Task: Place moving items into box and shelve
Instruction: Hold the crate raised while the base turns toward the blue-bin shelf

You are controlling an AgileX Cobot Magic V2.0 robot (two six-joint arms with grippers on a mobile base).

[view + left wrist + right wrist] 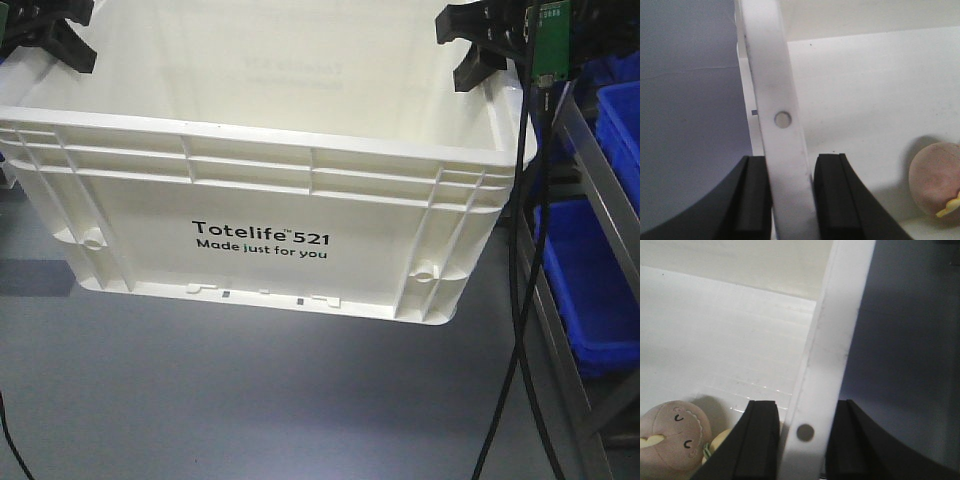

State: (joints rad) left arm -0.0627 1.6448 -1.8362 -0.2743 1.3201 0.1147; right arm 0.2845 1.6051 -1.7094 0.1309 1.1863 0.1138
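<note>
The box [260,190] is showing cream-white all over, its ribbed side carrying black print: "Totelife 521 Made just for you". The left gripper [55,40] at upper left and the right gripper [478,45] at upper right are both showing matte black. The bins [600,290] are glowing saturated blue along the right edge, inside a grey shelf frame [600,170]. The floor [250,400] is lying dull grey-blue, with black cables [520,330] crossing it. A board [550,40] at upper right is showing green. In the right wrist view's lower left, a plush toy [675,435] is showing dusty pink — black stitched eyes, pale yellow trim.
</note>
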